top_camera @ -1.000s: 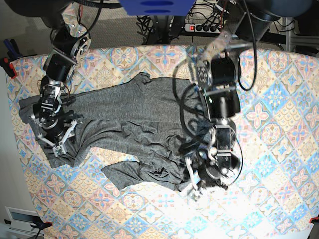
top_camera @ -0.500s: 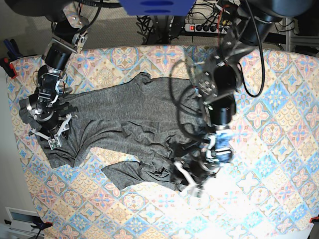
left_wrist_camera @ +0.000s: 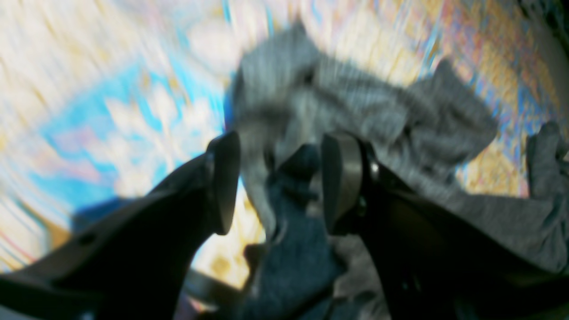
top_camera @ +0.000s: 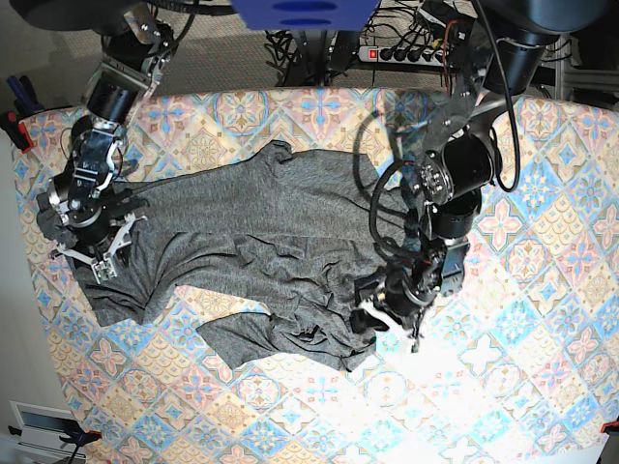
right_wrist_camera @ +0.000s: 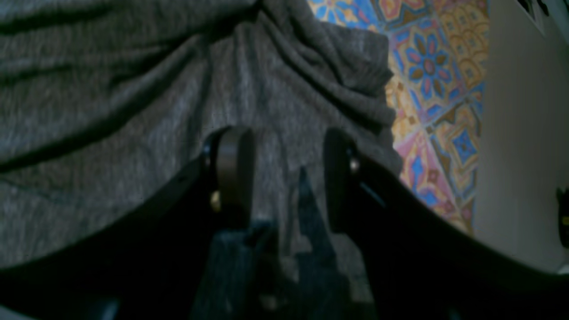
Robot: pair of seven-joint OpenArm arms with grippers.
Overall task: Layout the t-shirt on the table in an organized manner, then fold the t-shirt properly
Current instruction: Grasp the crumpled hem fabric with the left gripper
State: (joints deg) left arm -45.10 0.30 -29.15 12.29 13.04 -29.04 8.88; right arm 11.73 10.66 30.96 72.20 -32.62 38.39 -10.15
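t-shirt (top_camera: 261, 256) lies crumpled across the middle-left of the desk (top_camera: 542, 290), stretched roughly side to side in the base view, with heavy wrinkles through the body and a folded-under flap along its near edge. not flat yet, so my read is we're in the layout step, no fold started. left end effector (top_camera: 392, 314) sits at the shirt's edge nearest the bright patch of desk; in the left wrist view the left end effector's pads (left_wrist_camera: 224, 182) stand apart with a bunched ridge of grey fabric between them. that view is motion-blurred, so i cannot tell whether the fabric is actually pinched or just passing through the gap. right end effector (top_camera: 92, 237) is over the opposite end of the shirt near the desk's far side edge; the right wrist view shows its pads (right_wrist_camera: 231, 173) apart with cloth under and between them, and again i cannot tell if it's clamped on it. both sit at opposite ends, which looks like a setup for a spread or tension pull. next move likely calls for a confirmed grip on both ends, then pulling apart evenly and lowering so the wrinkles drop out and the tucked flap opens. risk: thin jersey slips out of one side and the shirt skews. no containers in view, nothing to report there.
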